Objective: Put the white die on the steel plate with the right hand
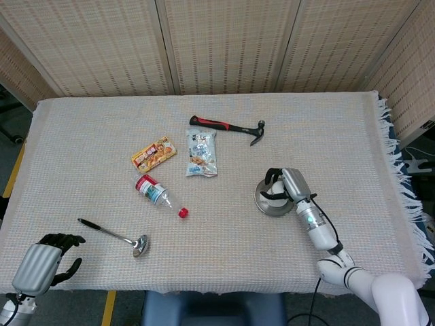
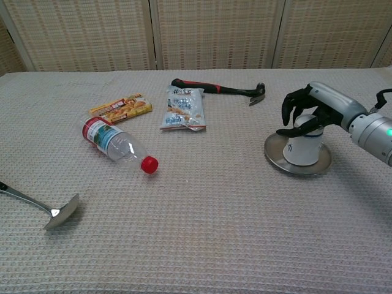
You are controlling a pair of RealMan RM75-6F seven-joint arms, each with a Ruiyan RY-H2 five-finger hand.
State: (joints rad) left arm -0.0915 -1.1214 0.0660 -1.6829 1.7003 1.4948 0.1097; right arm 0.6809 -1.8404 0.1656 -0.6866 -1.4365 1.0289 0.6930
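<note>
Nearest the robot, at the table's front-left corner, the left hand (image 1: 42,261) sits w/ dark fingers curled inward on nothing; its wrist is cut off by the head view's bottom edge, and the chest view doesn't show it at all. Just beyond lies a steel ladle (image 1: 115,236), handle partly cropped in the chest view (image 2: 41,208). At right, the right hand (image 1: 283,186) arches over the white die (image 2: 303,147), fingers (image 2: 293,105) and thumb closed around its top. The die stands on the steel plate (image 2: 277,160); from overhead it's mostly hidden under the hand, and whether its base sits flat is hard to tell. Mid-table, a water bottle (image 2: 116,143) w/ red cap lies on its side, near an orange snack pack (image 2: 121,107) and a pale snack bag (image 2: 182,108); print on both too small to read. Farthest back: a red-and-black hammer (image 2: 217,89).
</note>
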